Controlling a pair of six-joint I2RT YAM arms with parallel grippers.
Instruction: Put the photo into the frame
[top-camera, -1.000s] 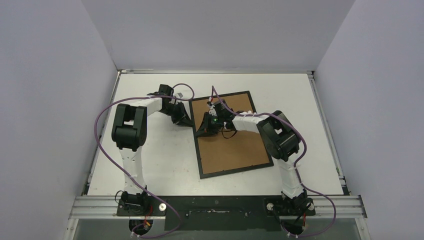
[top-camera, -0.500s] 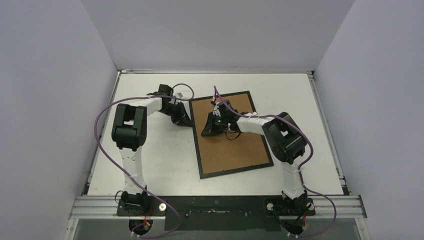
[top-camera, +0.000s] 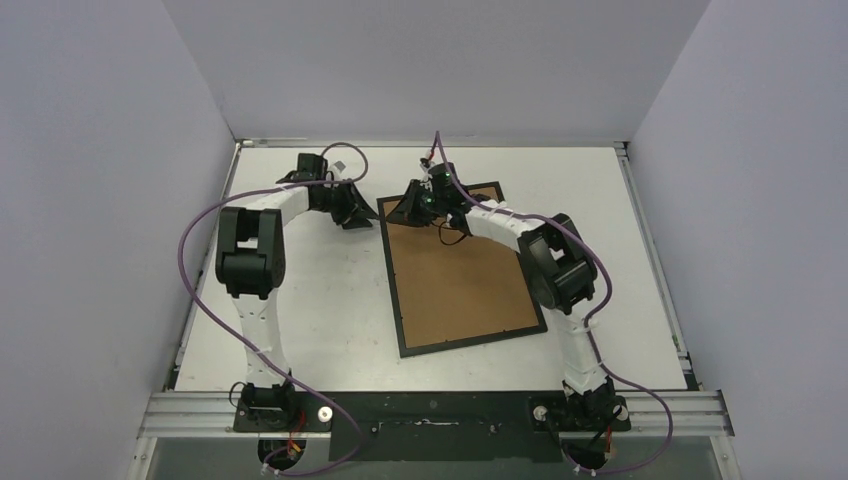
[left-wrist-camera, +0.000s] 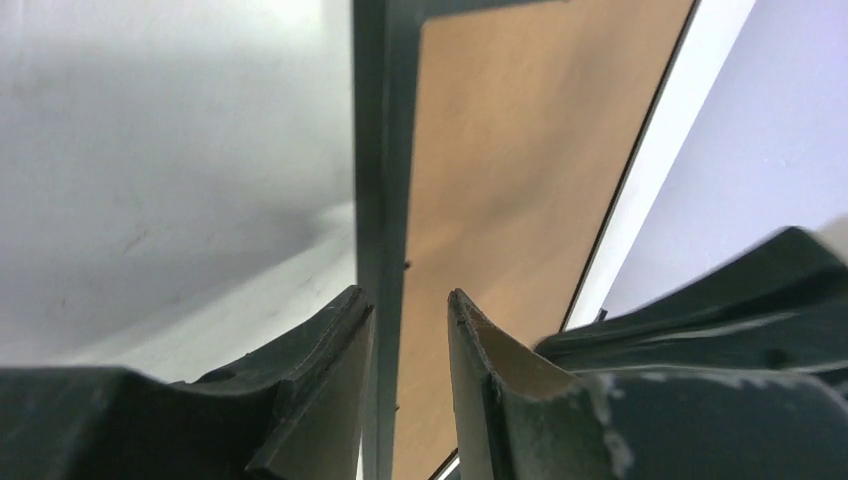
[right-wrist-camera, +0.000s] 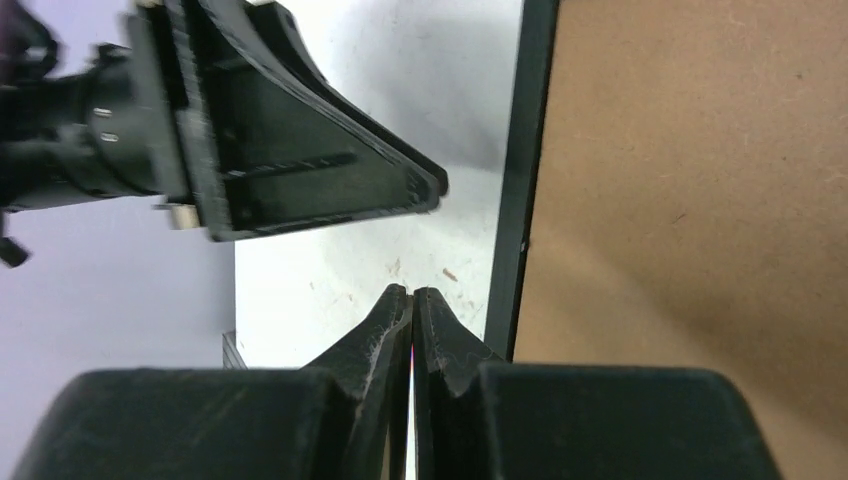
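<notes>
Brown backing (top-camera: 460, 290) fills the frame (top-camera: 392, 290); right fingers (right-wrist-camera: 385, 330) pinched beside its corner.

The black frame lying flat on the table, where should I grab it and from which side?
Probably the frame's thin left rail near the far corner, from above, one finger outside over the table, one over the brown backing. It lies flat, so only that narrow edge can be pinched; the left gripper's open fingers straddle it there.

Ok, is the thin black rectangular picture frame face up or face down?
Face down: the frame lies flat, its brown cardboard backing showing on top.
</notes>
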